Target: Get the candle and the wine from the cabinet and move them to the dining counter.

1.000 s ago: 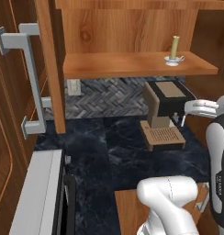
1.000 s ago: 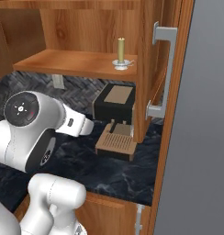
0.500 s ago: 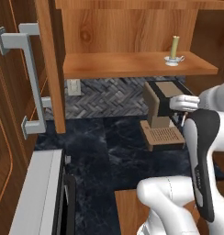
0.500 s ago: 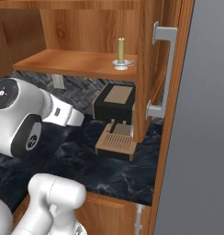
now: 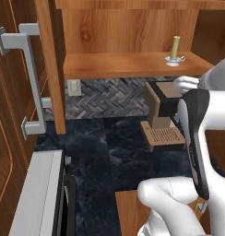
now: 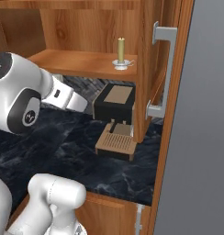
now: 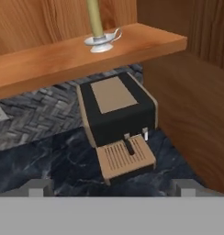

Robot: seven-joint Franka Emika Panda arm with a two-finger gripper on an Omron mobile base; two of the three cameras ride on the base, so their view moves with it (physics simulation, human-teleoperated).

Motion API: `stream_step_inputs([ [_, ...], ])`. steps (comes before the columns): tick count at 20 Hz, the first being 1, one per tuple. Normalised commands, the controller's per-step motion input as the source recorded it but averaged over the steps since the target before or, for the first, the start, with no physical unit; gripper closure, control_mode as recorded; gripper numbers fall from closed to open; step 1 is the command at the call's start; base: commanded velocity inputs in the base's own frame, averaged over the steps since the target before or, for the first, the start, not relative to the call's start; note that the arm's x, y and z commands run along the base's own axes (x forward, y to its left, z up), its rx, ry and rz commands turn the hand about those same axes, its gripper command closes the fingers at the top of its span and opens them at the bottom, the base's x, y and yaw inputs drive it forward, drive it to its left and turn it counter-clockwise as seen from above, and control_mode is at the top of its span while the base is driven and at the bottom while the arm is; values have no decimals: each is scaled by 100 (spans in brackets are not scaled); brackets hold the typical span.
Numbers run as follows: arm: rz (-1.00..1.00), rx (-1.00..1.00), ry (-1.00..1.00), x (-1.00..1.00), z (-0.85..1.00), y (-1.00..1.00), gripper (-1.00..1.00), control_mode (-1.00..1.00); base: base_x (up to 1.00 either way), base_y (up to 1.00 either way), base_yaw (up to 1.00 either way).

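Note:
The candle [image 5: 175,50] [image 6: 120,51] [image 7: 97,31] is a pale yellow stick in a small white saucer holder. It stands upright near the right end of the wooden shelf [image 5: 119,64] [image 6: 72,62] of the cabinet, whose doors hang wide. My gripper [image 7: 110,189] is open with nothing between its fingertips [image 7: 36,188]. It hangs in front of the shelf and looks across and slightly down at the candle from some way off. The white hand [image 5: 186,83] shows beside the coffee machine. The wine and the dining counter are out of view.
A black and tan coffee machine [image 5: 161,113] [image 6: 114,114] [image 7: 117,121] stands on the dark marble worktop [image 5: 109,147] under the shelf, backed by herringbone tiles [image 5: 105,97]. The left door [image 5: 50,69] and the right door [image 6: 148,69], with grey bar handles [image 5: 33,83] [image 6: 163,69], flank the opening.
My arm has swung and its elbow has risen at the near side, bringing the hand up beside the coffee machine. The candle and the machine have stayed put.

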Motion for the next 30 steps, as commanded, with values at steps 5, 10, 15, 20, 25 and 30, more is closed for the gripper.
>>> stream_step_inputs([
  [5,-9,-1,0,30,32,-5,-100,-100,0,0,0],
  [10,0,-10,-8,13,19,0,-100,-100,0,0,0],
  [15,7,-17,-22,0,15,-19,-100,-100,0,0,0],
  [20,9,-18,-19,3,14,-31,-100,-100,0,0,0],
  [25,10,-15,-19,15,4,-19,-100,-100,0,0,0],
  [30,4,-7,-4,21,0,0,-100,-100,0,0,0],
])
